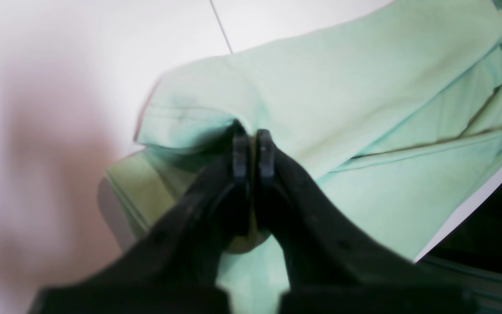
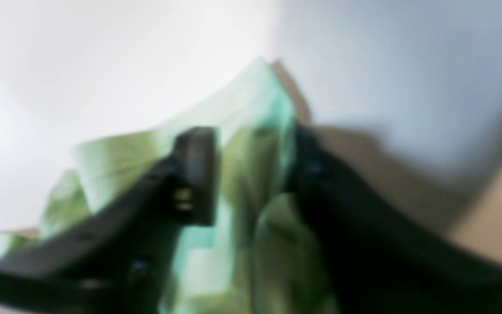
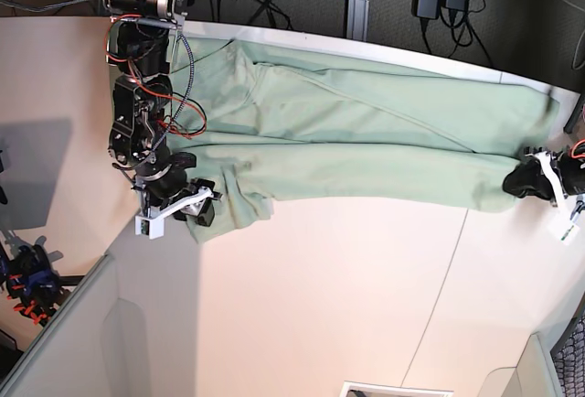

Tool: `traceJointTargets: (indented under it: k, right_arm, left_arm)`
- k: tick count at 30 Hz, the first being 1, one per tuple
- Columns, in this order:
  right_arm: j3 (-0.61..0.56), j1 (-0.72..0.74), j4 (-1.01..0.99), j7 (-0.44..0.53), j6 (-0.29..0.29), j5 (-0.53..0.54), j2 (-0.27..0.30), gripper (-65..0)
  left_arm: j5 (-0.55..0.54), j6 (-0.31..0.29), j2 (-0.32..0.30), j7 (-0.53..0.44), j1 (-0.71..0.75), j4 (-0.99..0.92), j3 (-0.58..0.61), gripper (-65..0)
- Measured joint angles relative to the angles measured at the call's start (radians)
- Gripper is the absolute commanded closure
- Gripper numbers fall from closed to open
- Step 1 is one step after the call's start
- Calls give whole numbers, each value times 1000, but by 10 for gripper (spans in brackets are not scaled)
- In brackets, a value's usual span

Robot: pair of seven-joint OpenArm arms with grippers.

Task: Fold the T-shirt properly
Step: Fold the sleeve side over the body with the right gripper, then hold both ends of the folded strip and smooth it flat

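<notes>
The T-shirt [image 3: 366, 141] lies long and flat on the white table [image 3: 347, 305]. It stretches all the way from one gripper to the other, with one at each end.

The left gripper [image 1: 253, 152] has its two black fingers [image 1: 240, 157] pressed tight together. A bit of green cloth is pinched between them. The cloth bunches up just at the tips, and a folded edge of the shirt sits right under the fingers. More of the shirt spreads out flat past the tips and off to one side. In the base view this gripper [image 3: 530, 180] sits at the far end of the shirt, touching its edge.

The right gripper [image 2: 251, 161] has its fingers [image 2: 196, 174] a little way apart. Green cloth fills the gap between them and pokes up past the tips in a peak. The picture is very blurry, so I cannot tell if the fingers are squeezing the cloth or only sitting around it. In the base view this gripper [image 3: 196, 207] is at the other end of the shirt, where the cloth is crumpled at a corner. The bare table lies just beside it.
</notes>
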Motion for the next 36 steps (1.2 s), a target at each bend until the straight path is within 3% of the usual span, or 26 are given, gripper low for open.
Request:
traceJointTargets:
  k: [2,10,15,25,30,36]
  right_arm:
    - [0,-3,2,6,0,-3,0,0]
    - [0,-9,27,6,0,-10,-2,0]
    - [-2,-65,252,-86,-2,-3,-3,0]
    - [50,-410,853,-180,2,26,50,0]
    - [146,-566,985,-186,4,65,64,0]
    - [276,-698,1055,-196,2,193,74,0]
  left_arm:
    - [0,0,0,0,0,0,0,0]
    - [0,0,0,-8,0,0,0,0]
    - [-11,0,0,-8,0,1,0,0]
    - [-15,-2,-5,1,48,116,0,0]
    - [11,-1,-5,5,129,202,-21,0]
    - [5,0,-9,5,190,219,-150,0]
